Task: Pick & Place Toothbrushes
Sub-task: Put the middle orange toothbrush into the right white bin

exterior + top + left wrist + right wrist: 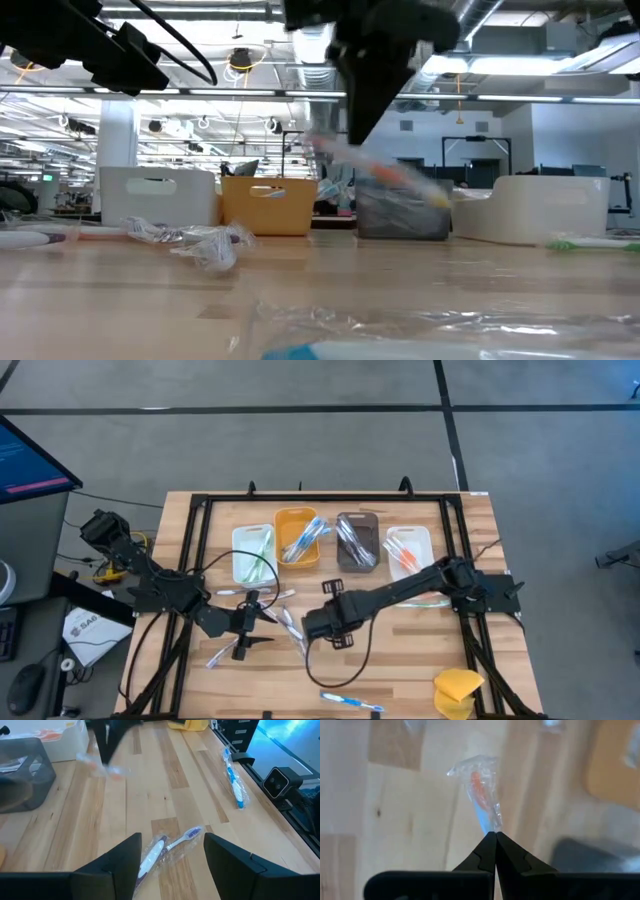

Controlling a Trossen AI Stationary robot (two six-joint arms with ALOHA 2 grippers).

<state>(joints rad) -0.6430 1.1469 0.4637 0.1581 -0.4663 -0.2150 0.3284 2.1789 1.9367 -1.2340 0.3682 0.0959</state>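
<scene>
**Wrapped brush pinched in my right jaws, left jaws half open**

Worktop: pale wood planks, dark metal frame round the edge. Along the far side, 4 small rectangular bins in a row: white bin, orange bin, grey bin, 2nd white bin, each w/ thin plastic toothbrushes inside.

My right gripper is over the worktop's middle, jaws pressed fully together around the middle of a wrapped toothbrush: slim stick, blue-and-orange, in clear crinkly film, lifted off the wood in the low view.

My left gripper sits near the front-left, jaws half open, holding nothing. Just ahead of it, flat on the wood, lies a white toothbrush in glossy wrap, purple bristle head.

More loose toothbrushes are scattered btwn the two grippers. One blue-handled toothbrush by the front edge. Yellow sponge-like lump at the front-right corner.
</scene>
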